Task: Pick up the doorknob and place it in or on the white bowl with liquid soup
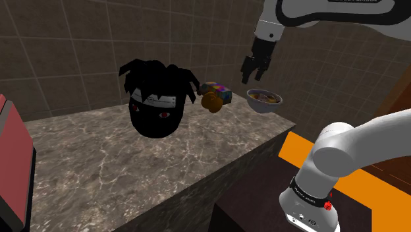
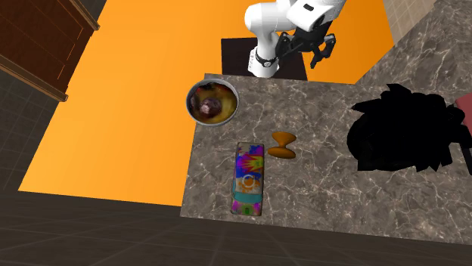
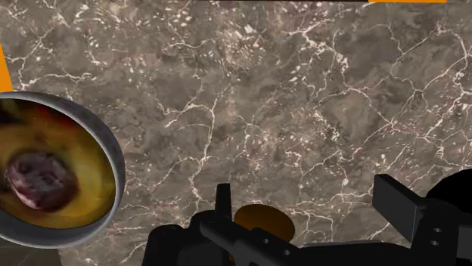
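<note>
The doorknob (image 2: 282, 145) is an orange, hourglass-shaped piece lying on the dark marble counter beside a colourful box; it also shows as the doorknob (image 1: 211, 101) and the doorknob (image 3: 262, 221). The bowl (image 2: 190, 98) is grey-rimmed, holds yellow-brown soup with a dark lump, and sits at the counter's corner; bowl (image 1: 263, 107), bowl (image 3: 113, 162). My gripper (image 1: 253, 74) hangs open high above the counter, between bowl and doorknob, holding nothing. In the wrist view the gripper (image 3: 310, 198) has its fingers wide apart, with the doorknob far below, partly hidden by the hand.
A large black spiky head-shaped object (image 1: 157, 99) stands on the counter past the doorknob. The colourful box (image 2: 249, 177) lies next to the doorknob. A red block (image 1: 13, 165) sits at the shoulder view's left edge. Orange floor (image 2: 136, 91) lies beyond the counter edge.
</note>
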Controlling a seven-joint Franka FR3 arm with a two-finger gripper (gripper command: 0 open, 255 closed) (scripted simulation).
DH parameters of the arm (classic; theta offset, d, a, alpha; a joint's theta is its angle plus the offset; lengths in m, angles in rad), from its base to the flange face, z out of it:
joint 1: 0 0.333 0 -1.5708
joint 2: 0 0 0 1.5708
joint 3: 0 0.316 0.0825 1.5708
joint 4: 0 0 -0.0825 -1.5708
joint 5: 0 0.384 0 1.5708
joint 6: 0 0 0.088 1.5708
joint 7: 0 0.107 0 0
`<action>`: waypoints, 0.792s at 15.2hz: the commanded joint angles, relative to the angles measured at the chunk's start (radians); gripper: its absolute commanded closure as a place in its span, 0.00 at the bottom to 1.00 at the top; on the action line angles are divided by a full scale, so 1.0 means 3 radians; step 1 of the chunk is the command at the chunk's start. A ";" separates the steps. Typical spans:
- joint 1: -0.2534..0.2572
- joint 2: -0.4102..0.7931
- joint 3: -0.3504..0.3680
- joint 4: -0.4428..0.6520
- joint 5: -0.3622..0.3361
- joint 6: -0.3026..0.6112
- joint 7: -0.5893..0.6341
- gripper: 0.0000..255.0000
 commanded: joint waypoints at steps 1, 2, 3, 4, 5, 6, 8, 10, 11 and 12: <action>0.0000 0.0000 0.0000 0.0000 0.0000 0.0000 0.0000 0.00; -0.0002 0.0058 0.0016 -0.0051 -0.0021 0.0139 0.0006 0.00; -0.0006 0.0121 0.0031 -0.0097 -0.0043 0.0279 0.0014 0.00; -0.0010 0.0190 0.0047 -0.0138 -0.0066 0.0418 0.0023 0.00; -0.0015 0.0264 0.0062 -0.0173 -0.0091 0.0556 0.0033 0.00; -0.0021 0.0342 0.0078 -0.0203 -0.0117 0.0694 0.0046 0.00; -0.0037 0.0513 0.0109 -0.0246 -0.0175 0.0967 0.0075 0.00; -0.0059 0.0701 0.0142 -0.0266 -0.0242 0.1234 0.0112 0.00; -0.0071 0.0802 0.0159 -0.0268 -0.0279 0.1364 0.0135 0.00; -0.0086 0.0905 0.0176 -0.0264 -0.0319 0.1492 0.0160 0.00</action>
